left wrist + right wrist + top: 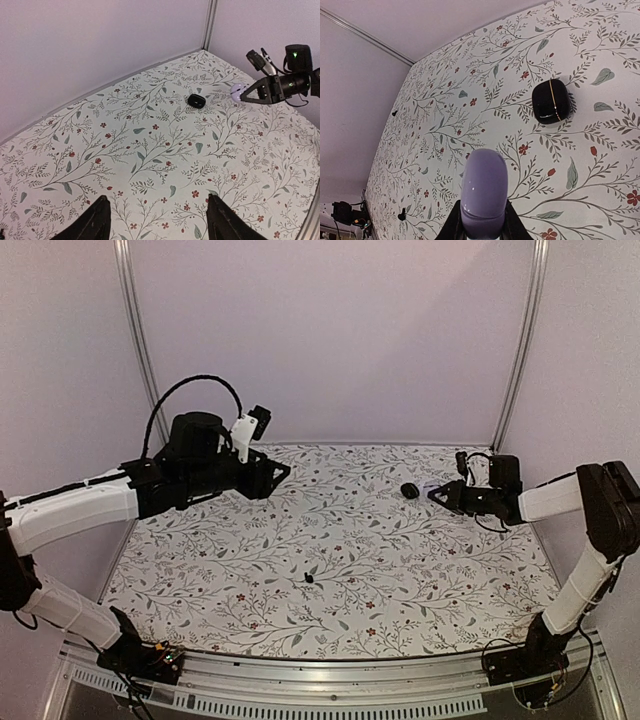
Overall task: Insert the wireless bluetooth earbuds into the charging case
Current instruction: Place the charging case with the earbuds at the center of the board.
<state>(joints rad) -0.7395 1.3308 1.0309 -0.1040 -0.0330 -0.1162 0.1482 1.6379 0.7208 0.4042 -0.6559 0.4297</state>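
The black puck-shaped charging case [408, 490] [196, 101] [551, 101] lies on the patterned cloth at the back right. Just to its right is my right gripper [437, 495] [482, 220], shut on a pale lavender rounded part [484, 192] [236, 92] held just above the cloth. One tiny black earbud [309, 578] [401, 216] rests near the middle front of the cloth. A second earbud [394, 113] lies far over by the left wall. My left gripper [280, 472] [157, 200] hovers at the back left, open, with nothing between its fingers.
The flowered cloth [340, 540] covers the table, with pale walls close on three sides and a metal rail [330, 680] along the front edge. The left arm's body [190, 475] overhangs the back left of the cloth.
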